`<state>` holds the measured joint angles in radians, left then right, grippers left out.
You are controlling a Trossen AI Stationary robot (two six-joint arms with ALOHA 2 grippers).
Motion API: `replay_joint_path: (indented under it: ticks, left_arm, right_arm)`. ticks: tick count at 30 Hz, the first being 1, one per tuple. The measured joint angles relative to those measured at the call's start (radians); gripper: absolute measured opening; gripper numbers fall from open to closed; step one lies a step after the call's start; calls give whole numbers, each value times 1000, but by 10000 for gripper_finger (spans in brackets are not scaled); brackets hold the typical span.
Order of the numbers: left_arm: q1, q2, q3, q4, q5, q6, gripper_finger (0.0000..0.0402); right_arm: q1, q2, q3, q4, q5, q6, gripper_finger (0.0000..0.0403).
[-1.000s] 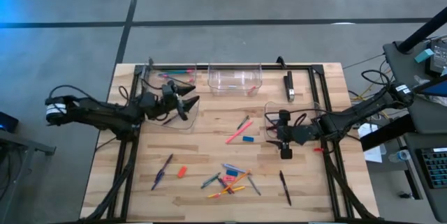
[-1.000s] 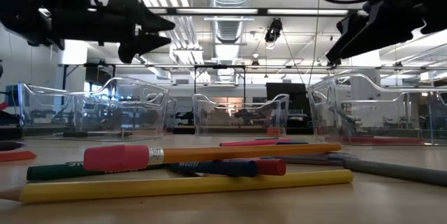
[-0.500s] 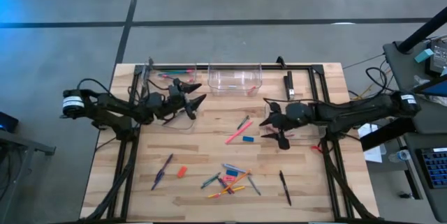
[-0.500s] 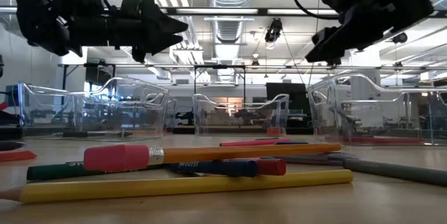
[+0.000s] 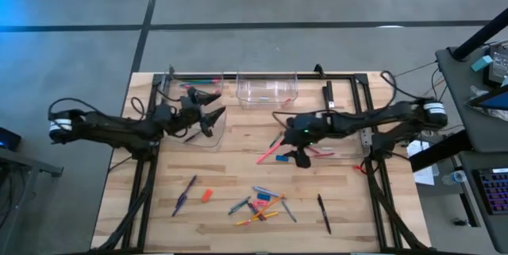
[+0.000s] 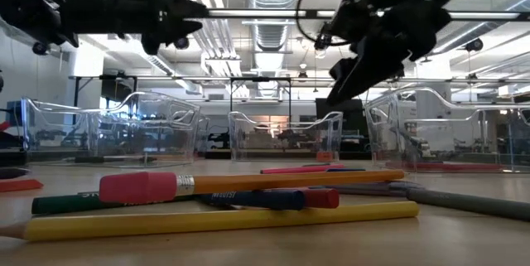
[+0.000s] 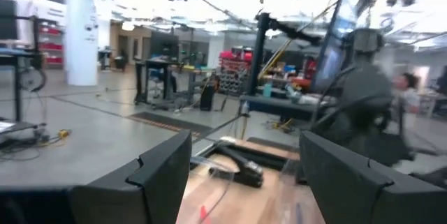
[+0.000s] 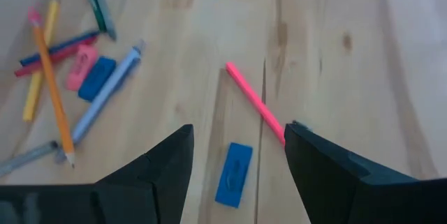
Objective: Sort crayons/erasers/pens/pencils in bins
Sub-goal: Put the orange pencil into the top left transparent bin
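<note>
My right gripper point(image 5: 289, 139) is open and hangs above the table's middle. In the right wrist view point(image 8: 237, 132) its fingers stand over a pink pencil point(image 8: 255, 102) and a blue eraser point(image 8: 232, 173), both lying flat on the wood and untouched. My left gripper point(image 5: 214, 112) is open and empty, held in the air over a clear bin point(image 5: 203, 129) at the far left. Its wrist view point(image 7: 244, 140) looks level into the room. A heap of pencils, crayons and erasers point(image 5: 259, 206) lies near the front edge. In the low view both grippers point(image 6: 186, 13) point(image 6: 344, 65) hang high above the table.
Two more clear bins point(image 5: 267, 88) point(image 5: 189, 86) stand along the far edge, the left one holding pencils. A fourth bin point(image 5: 332, 134) sits under my right arm. A purple stick point(image 5: 184, 194), an orange eraser point(image 5: 206, 195) and a black pen point(image 5: 324, 212) lie loose near the front.
My right gripper has moved a little to the left and now hangs over the pink pencil and blue eraser, with its fingers turned from pointing at the near edge to pointing left. My left gripper reached a little toward the right and drew back. Nothing on the table has moved.
</note>
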<state>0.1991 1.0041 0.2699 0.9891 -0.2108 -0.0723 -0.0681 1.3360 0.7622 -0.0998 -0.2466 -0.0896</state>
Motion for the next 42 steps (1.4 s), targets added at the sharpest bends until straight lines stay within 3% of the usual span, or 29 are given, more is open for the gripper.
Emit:
replay_joint_path:
  ticks: [4,9,18,24,42]
  left_arm:
    - [-50,-53,-1,-36,1,4,249]
    - [-87,-72,-1,-30,1,8,249]
    - [-120,-52,12,-29,1,2,249]
    - [-151,-49,13,-34,1,27,249]
    - [-179,-1,25,-29,-4,27,249]
  right_arm:
    - [7,64,91,-106,3,18,214]
    - [61,94,124,-111,5,73,214]
    - [318,143,134,-16,12,99,214]
    - [417,206,133,9,96,150,214]
    - [443,353,134,146,119,149,214]
